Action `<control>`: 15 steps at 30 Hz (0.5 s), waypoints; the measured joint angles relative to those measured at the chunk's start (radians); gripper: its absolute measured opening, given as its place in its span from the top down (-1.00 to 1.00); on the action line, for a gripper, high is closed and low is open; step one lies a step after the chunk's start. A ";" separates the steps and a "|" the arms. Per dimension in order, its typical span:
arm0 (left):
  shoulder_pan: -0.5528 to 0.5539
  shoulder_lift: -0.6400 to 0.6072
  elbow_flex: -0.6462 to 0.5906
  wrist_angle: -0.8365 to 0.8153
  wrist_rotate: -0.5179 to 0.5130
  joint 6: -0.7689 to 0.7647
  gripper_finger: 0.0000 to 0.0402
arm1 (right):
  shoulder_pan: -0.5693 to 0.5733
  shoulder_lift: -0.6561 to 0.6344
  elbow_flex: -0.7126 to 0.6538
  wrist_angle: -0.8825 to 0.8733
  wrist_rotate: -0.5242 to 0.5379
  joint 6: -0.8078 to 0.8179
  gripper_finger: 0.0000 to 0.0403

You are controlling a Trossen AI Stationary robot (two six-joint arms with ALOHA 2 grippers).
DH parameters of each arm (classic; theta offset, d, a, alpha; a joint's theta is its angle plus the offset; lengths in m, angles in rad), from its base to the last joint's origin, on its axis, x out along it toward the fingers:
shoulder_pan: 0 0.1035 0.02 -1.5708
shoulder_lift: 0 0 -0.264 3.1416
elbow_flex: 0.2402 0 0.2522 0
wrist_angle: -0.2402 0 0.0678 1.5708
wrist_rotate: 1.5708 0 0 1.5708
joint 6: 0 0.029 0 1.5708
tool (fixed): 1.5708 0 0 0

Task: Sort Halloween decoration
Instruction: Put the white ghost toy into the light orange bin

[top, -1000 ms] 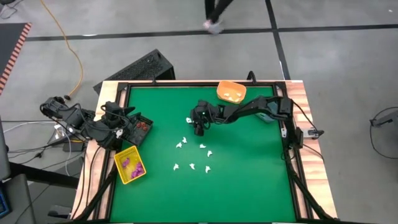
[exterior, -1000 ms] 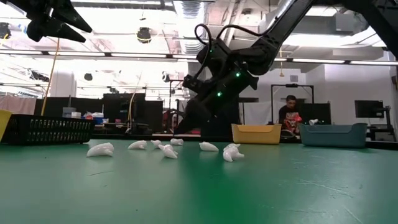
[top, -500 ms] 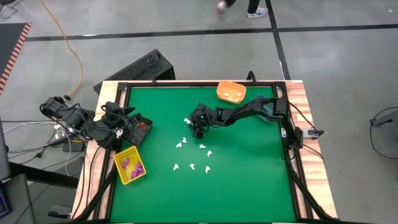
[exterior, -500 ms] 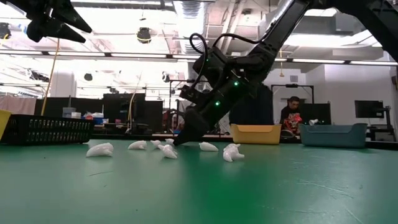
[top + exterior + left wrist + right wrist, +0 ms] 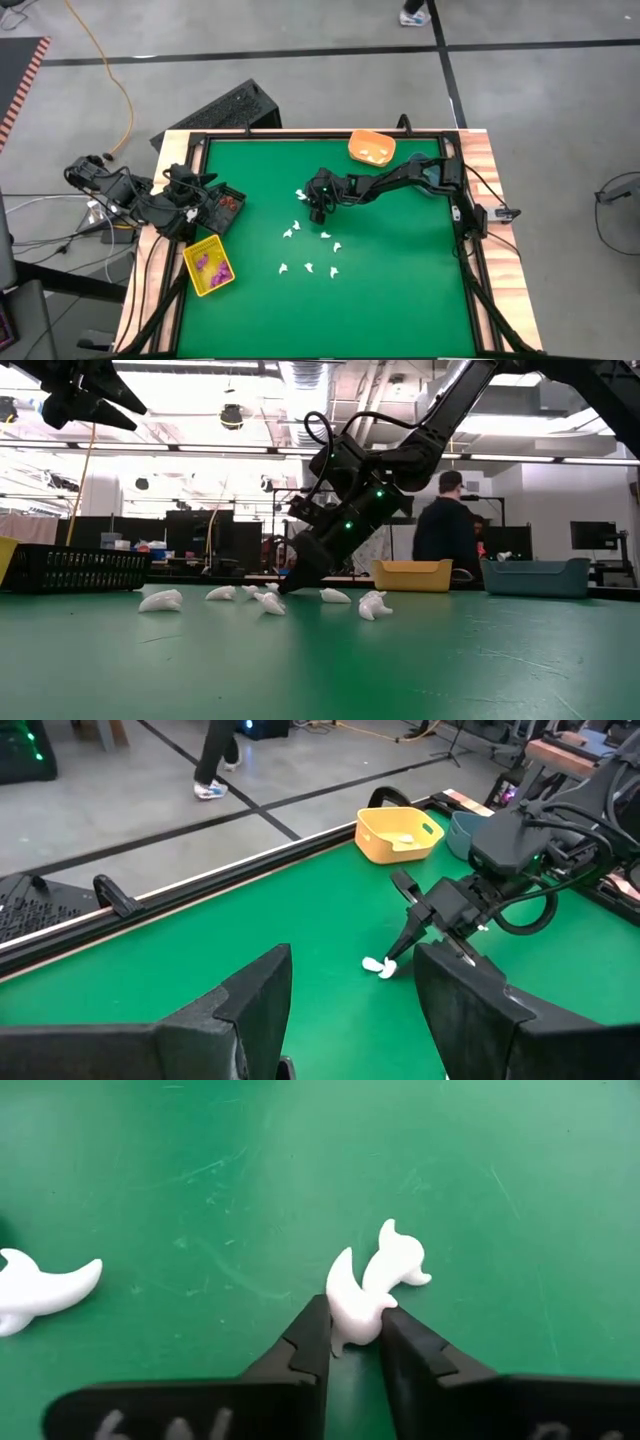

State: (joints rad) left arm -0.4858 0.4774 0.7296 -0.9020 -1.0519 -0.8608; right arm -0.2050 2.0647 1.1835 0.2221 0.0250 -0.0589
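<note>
Pinching white trinket (image 5: 365, 1292), seemingly: right hand (image 5: 352, 1348).

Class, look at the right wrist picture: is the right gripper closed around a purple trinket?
No, the trinket pinched between the right gripper fingers is white, lying on the green table.

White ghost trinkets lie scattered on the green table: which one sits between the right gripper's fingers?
The white ghost pinched at the right gripper, farthest toward the orange bin; the others lie untouched.
</note>
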 joint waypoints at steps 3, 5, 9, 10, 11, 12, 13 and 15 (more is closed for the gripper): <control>0.000 0.000 0.000 0.000 0.000 0.000 0.01 | 0.002 0.000 0.000 -0.006 0.000 0.002 0.67; 0.000 0.000 0.000 0.000 0.000 0.000 0.01 | 0.006 0.000 0.000 -0.007 0.001 0.007 0.72; 0.000 0.000 0.000 0.000 0.000 0.000 0.01 | 0.013 -0.012 -0.001 -0.010 0.006 0.009 0.79; 0.000 0.000 0.000 0.000 0.000 0.000 0.01 | 0.014 -0.017 -0.001 -0.015 0.005 0.009 0.80; 0.000 0.000 0.000 0.000 0.000 0.000 0.01 | 0.015 -0.021 -0.002 -0.019 0.004 0.010 0.81; 0.000 0.000 0.000 0.000 0.000 0.000 0.01 | 0.016 -0.027 -0.002 -0.024 0.004 0.012 0.82; 0.000 0.000 0.000 0.000 0.000 0.000 0.01 | 0.016 -0.032 -0.003 -0.028 0.004 0.020 0.83; 0.000 0.000 0.000 0.000 0.000 0.000 0.01 | 0.016 -0.039 -0.003 -0.040 0.000 0.034 0.83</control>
State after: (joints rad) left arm -0.4857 0.4774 0.7296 -0.9020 -1.0523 -0.8608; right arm -0.1887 2.0254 1.1805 0.1825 0.0246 -0.0253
